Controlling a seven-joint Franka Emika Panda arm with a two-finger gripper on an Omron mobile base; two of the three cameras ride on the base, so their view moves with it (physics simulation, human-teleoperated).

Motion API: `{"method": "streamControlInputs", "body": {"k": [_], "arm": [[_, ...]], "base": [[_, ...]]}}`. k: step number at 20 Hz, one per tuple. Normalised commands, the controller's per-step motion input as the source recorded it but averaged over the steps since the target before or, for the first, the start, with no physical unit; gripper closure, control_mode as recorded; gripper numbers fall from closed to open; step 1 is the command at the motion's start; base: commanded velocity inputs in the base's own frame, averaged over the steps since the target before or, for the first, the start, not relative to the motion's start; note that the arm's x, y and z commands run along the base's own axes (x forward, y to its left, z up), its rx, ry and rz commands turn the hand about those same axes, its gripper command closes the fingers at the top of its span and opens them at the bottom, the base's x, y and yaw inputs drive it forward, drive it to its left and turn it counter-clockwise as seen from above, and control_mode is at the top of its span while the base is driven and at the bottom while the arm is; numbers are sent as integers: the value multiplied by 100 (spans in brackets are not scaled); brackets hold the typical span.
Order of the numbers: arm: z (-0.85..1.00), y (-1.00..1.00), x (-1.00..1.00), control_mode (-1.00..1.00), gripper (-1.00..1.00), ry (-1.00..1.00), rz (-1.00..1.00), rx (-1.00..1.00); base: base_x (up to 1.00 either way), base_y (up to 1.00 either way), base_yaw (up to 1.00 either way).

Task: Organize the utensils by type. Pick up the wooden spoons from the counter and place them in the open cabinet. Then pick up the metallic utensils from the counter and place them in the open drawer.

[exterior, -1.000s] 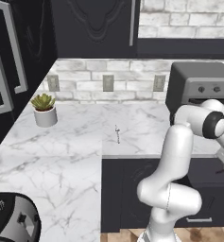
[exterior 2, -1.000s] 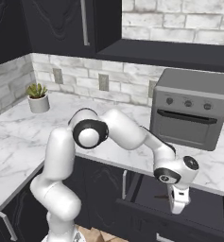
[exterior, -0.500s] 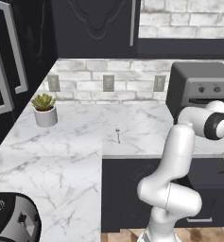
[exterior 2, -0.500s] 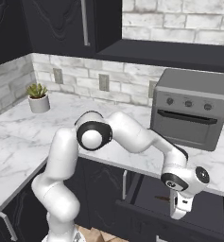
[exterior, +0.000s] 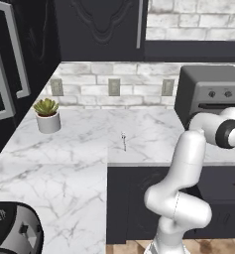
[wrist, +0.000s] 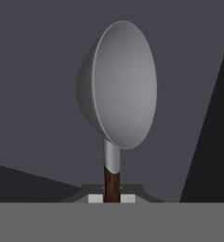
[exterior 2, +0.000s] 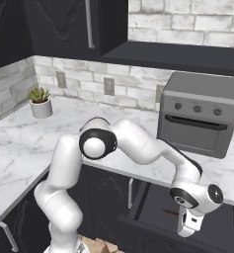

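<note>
While the arm reaches low to the right in the left base view, the thin silver utensil lies alone on the counter, near its front edge above the base cabinets, w/ the potted plant well to its left and the toaster oven to its right.

Right base view: gripper hangs pointing down over the open drawer, below the counter's front lip and just under the toaster oven side. A small dark piece shows by the hand; it is the ladle's handle.

Hand view: ladle stands straight out from the fingers, grey bowl far end, dark reddish handle pinched near its bowl end btwn nearly closed jaws. Dark drawer floor lies behind it.

Judgement: ladle looks stiff, light, smooth metal bowl likely slippery; the handle is the right hold, and a grip this close to the bowl keeps the head steady. Drawer interior seems roomy; watch the drawer front edge and counter lip above when lifting out. Silver utensil will be thin, flat, hard to pinch.
</note>
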Motion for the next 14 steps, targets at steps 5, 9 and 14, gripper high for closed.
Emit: {"method": "streamControlInputs", "body": {"k": [5, 9, 14], "arm": [[-39, 11, -48, -100, 100, -3, -3, 0], [-39, 14, -50, -100, 100, 0, 0, -4], [-17, 27, -16, -100, 100, 0, 0, -2]], "base": [[0, 0, 0], [0, 0, 0], [0, 0, 0]]}}
